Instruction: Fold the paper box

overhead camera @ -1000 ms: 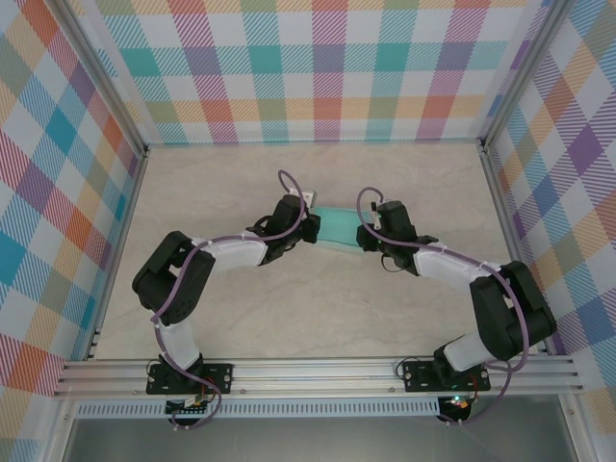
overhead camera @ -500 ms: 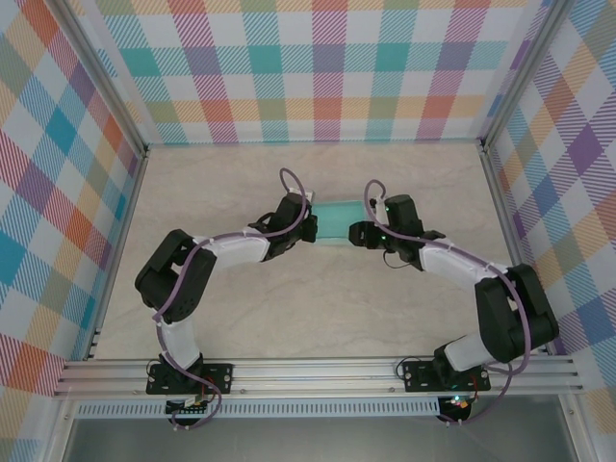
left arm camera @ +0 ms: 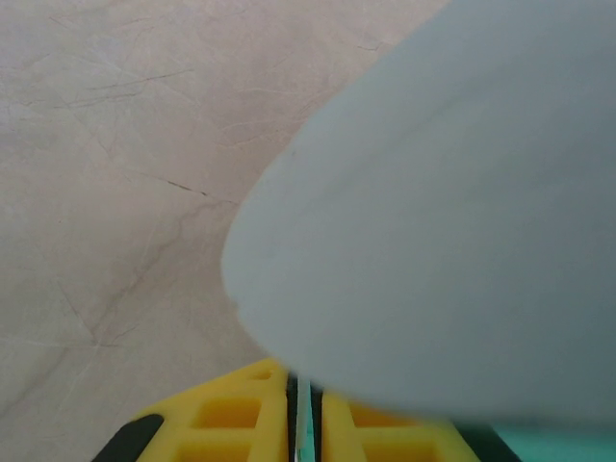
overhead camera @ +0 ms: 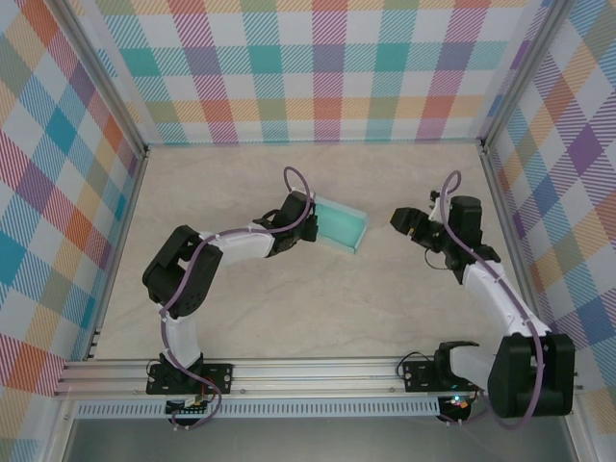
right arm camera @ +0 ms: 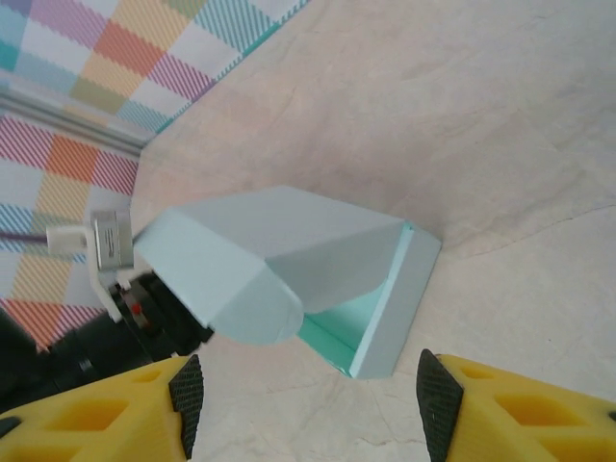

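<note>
The paper box [overhead camera: 340, 222] is pale mint card, partly folded, with a raised wall on its right side and a rounded flap. It rests on the table [overhead camera: 289, 308] a little back from the middle. My left gripper [overhead camera: 312, 223] is shut on the box's left edge. In the left wrist view a thin strip of card stands between the yellow fingers [left arm camera: 241, 419], and a blurred flap [left arm camera: 452, 192] looms close above them. My right gripper [overhead camera: 398, 219] is open, off to the right of the box and apart from it. From the right wrist the box [right arm camera: 289, 255] lies ahead of the open right gripper [right arm camera: 310, 409].
Checked walls [overhead camera: 327, 67] and aluminium rails [overhead camera: 318, 375] close in the table on all sides. Bare marbled table lies in front of the box and between the arms. The left arm's black wrist [right arm camera: 125, 308] sits behind the box in the right wrist view.
My right gripper has let go of the box's right end, opened, and drawn back to the right. The left gripper stays shut on the box, which has shifted slightly.
</note>
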`<state>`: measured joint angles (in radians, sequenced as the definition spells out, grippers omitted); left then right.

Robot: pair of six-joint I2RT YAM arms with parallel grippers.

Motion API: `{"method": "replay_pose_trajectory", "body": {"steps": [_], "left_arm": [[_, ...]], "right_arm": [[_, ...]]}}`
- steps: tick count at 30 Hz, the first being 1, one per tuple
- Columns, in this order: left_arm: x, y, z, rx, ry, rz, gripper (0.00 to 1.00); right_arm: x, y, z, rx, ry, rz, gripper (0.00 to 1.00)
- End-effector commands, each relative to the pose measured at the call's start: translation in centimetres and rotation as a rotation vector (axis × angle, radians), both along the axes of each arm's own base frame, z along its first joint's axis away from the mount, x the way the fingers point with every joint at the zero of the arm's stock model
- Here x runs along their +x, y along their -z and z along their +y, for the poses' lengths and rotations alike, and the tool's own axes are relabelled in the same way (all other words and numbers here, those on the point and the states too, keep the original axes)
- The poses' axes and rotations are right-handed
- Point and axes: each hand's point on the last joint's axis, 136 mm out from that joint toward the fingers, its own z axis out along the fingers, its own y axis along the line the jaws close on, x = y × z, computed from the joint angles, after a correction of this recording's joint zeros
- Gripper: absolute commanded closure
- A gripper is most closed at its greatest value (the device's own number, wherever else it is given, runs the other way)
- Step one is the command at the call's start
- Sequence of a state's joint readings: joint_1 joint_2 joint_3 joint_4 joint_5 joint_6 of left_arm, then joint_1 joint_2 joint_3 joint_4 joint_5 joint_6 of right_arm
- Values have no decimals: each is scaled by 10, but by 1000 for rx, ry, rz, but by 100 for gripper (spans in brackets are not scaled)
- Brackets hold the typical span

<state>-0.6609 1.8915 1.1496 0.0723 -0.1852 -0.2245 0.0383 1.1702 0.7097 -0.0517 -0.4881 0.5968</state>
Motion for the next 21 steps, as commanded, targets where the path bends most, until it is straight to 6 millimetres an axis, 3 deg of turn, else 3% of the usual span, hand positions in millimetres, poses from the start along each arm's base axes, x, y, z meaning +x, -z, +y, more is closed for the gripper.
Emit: {"method": "replay_pose_trajectory", "body": {"steps": [1, 4, 7, 12, 16, 21], "left_arm": [[-2, 1, -4, 7, -3, 7, 86], [-4, -5, -7, -22, 13, -4, 84], [-11, -24, -12, -82, 53, -31, 74], [-24, -61, 7, -51, 48, -76, 64], [-35, -97, 30, -68, 0, -129, 41], [-31, -128, 56, -129, -80, -115, 19]], "right_arm": [[14, -1, 12, 186, 16, 167, 38], [32, 5, 16, 297, 74, 263, 37], [42, 12, 10, 312, 151, 340, 35], [47, 28, 11, 320, 173, 452, 34], [46, 37, 12, 313, 175, 520, 34], [47, 44, 11, 273, 179, 588, 32]]}}
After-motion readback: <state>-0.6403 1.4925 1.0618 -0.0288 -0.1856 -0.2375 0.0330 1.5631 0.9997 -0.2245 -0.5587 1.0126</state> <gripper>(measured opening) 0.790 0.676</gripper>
